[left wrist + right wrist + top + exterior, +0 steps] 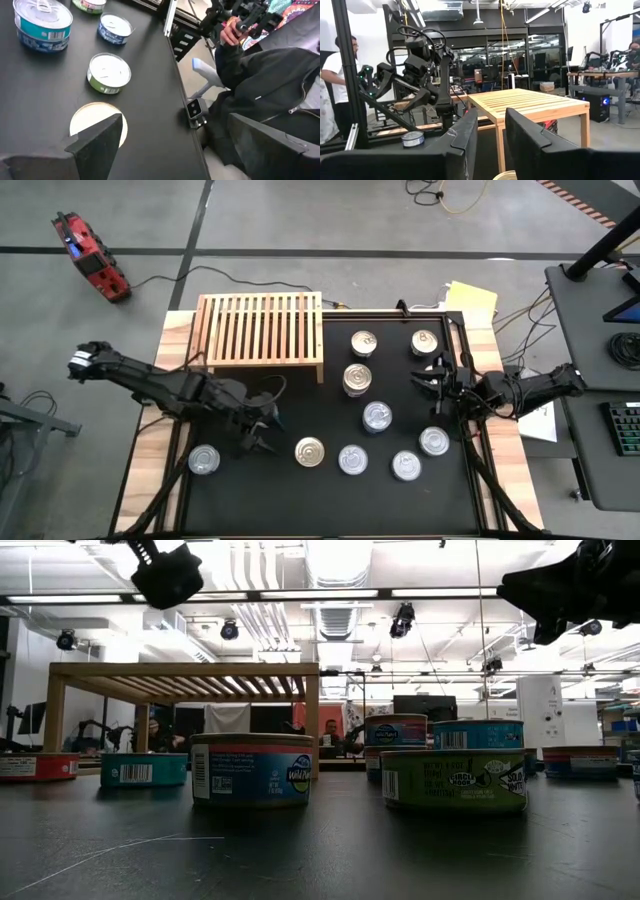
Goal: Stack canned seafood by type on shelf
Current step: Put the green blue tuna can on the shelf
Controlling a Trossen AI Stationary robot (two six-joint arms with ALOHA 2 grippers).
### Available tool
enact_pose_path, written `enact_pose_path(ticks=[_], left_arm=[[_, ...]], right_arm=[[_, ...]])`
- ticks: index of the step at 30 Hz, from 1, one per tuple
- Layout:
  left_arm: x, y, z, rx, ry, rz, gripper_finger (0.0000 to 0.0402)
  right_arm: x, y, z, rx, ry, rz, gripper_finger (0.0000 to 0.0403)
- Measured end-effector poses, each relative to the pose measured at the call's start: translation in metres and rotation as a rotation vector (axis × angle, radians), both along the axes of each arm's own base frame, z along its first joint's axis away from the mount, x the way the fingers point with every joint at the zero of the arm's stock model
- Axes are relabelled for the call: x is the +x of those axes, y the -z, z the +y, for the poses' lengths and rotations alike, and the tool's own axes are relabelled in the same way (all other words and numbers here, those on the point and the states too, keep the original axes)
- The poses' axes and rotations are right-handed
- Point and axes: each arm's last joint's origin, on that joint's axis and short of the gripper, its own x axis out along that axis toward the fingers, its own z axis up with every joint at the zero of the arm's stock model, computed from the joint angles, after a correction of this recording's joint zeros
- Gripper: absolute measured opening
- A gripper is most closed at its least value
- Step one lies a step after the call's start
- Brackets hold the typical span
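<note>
Left gripper point(259, 430): it is being held with jaws spread wide above the black mat, nothing between them, between the silver-lidded tin point(204, 459) at the left front and the gold-lidded tin point(310, 451).

Low light-wood slatted shelf point(262, 328): it is standing at the rear left of the table, its long axis running left to right, its slats running front to back; nothing is lying on top, and open room is showing under it in the low view.

Small round metal tins: at least twelve are lying on the black rubber mat point(300, 410), none on the shelf, all upright with lids facing up. Two are being stacked as a pair point(358, 378) just right of the shelf's front corner; two more point(364, 343) point(424, 341) are sitting behind it near the mat's rear edge.

Front row: four silver-lidded tins point(352, 459) point(406, 466) point(434, 441) point(377, 417) are lying apart, with bare mat between them.

Right gripper point(437, 385): it is hovering by the mat's right edge, its dark fingers point(465, 135) standing a narrow gap apart, pinching nothing.

Edges: bare mat is lying open along the front edge.
</note>
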Motion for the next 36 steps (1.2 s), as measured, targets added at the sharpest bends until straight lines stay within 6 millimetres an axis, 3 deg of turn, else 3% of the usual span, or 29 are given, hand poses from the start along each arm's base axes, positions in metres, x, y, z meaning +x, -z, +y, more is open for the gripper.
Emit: enact_pose_path(ticks=[4, 8, 14, 22, 25, 28, 32, 36], left_arm=[[0.0, -0.007, 0.002, 0.134, 0.091, 0.148, 0.0346], [-0.006, -0.007, -0.001, 0.4, -0.182, 0.483, 0.0346], [0.011, -0.008, -0.017, 0.793, -0.438, 0.439, 0.0346], [0.063, 0.002, -0.041, 0.777, -0.468, 0.484, 0.0346], [0.084, 0.004, -0.054, 0.679, -0.318, 0.579, 0.0346], [0.087, 0.007, -0.057, 0.745, -0.347, 0.69, 0.0346], [0.091, -0.004, -0.055, 0.819, -0.463, 0.603, 0.0346], [0.093, 0.002, -0.058, 0.806, -0.513, 0.606, 0.0346]], right_arm=[[0.0, 0.0, 0.0, 0.003, 0.0, -0.001, 0.01], [0.0, 0.0, 0.0, -0.001, 0.0, -0.004, 0.0103], [0.0, 0.0, 0.0, -0.043, 0.011, 0.004, 0.0094], [0.0, 0.0, 0.0, -0.036, 0.009, 0.003, 0.0072], [0.0, 0.0, 0.0, -0.036, 0.009, 0.003, 0.0067], [0.0, 0.0, 0.0, -0.036, 0.009, 0.003, 0.0063], [0.0, 0.0, 0.0, -0.036, 0.009, 0.004, 0.0064], [0.0, 0.0, 0.0, -0.036, 0.009, 0.004, 0.0071]])
